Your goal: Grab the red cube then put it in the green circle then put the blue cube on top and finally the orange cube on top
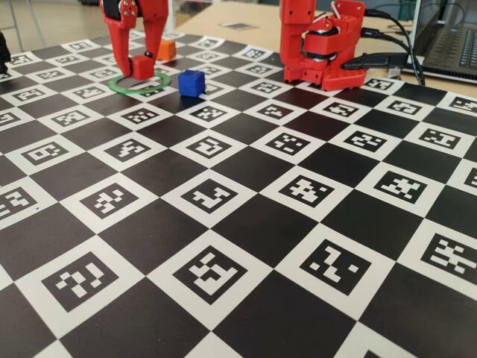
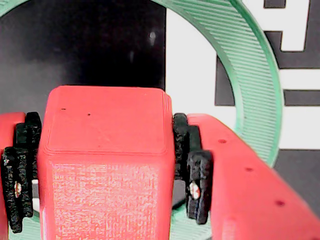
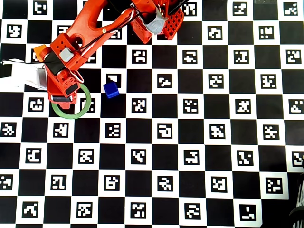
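Step 1 in hand: pincer [image 1: 139, 68] clamped on red cube [image 1: 141, 66], held over green circle [image 1: 139, 83]. Next: lower, release inside ring, then fetch blue cube [image 1: 191, 83] just beside.

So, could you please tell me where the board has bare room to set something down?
The whole checkerboard right of the blue cube and below the green circle is bare. The top-left corner is crowded: the pincer holding the red cube, the orange cube.
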You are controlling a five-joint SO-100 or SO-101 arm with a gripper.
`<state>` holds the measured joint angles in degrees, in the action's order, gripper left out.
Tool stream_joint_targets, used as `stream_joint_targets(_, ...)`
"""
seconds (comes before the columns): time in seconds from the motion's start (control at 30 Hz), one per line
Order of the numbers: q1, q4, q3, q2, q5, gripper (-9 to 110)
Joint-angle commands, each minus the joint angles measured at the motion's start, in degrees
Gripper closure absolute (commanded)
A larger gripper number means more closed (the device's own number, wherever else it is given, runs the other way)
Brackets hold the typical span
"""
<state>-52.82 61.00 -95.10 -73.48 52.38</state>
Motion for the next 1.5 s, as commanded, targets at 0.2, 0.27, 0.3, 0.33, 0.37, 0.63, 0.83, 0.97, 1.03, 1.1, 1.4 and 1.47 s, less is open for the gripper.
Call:
stream_joint_targets(0.2, 0.00, -2.11, -0.09, -0.70, -0.53, 100)
stream_joint_targets(0.27, 0.00, -2.55, -0.53, -0.70, -0.44, 100)
stream_joint_targets(0.3, 0.09, -2.55, -0.53, -0.70, -0.44, 100)
stream_joint_targets(0.33, 0.09, -2.55, -0.53, -0.70, -0.44, 100)
stream_joint_targets(0.37, 0.09, -2.64, -0.53, -0.70, -0.44, 100)
stream_joint_targets(0.63, 0.18, -3.34, -0.70, -0.88, -1.05, 100)
stream_joint_targets(0.83, 0.00, -4.39, -0.79, -1.14, -3.25, 93)
stream_joint_targets(0.97, -0.09, -4.92, -1.41, -1.49, -2.90, 90)
stream_joint_targets(1.03, -0.26, -5.01, -1.58, -1.58, -2.11, 89)
stream_joint_targets(1.1, -0.26, -4.92, -1.93, -1.67, -1.05, 89)
stream_joint_targets(1.4, -0.26, -4.83, -2.72, -2.02, 0.97, 83)
stream_joint_targets(1.47, -0.26, -4.92, -2.81, -2.20, 1.05, 82)
